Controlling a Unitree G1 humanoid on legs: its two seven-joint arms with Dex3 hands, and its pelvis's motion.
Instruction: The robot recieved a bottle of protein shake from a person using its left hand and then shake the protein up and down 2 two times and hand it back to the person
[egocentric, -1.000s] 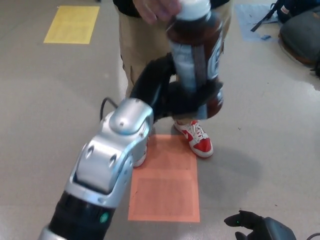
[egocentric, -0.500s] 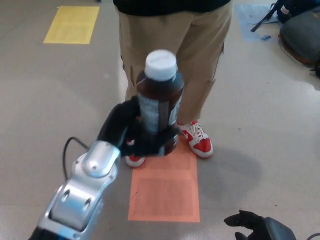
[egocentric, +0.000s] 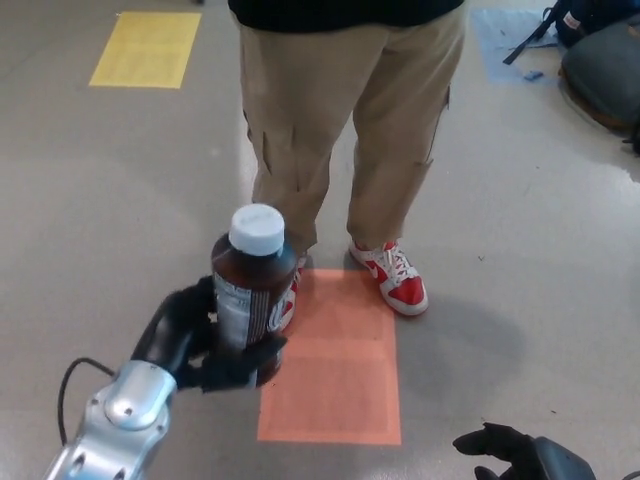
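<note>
Brown shake in a white-capped bottle (egocentric: 252, 296), upright, clamped in the left robot hand (egocentric: 205, 345): black fingers (egocentric: 240, 358) wrap the lower body, cap clear above. Bottle sits low, just in front of the person's legs (egocentric: 345, 130), over the left edge of the orange floor patch (egocentric: 335, 370). Person's hands not in view. Right robot hand (egocentric: 510, 452) low at frame bottom, holding nothing, fingers apart. Judged step: shaking, at the bottom of a stroke. Next move calls for a firm upward swing without loosening grip; a slip would drop the bottle to the floor
</note>
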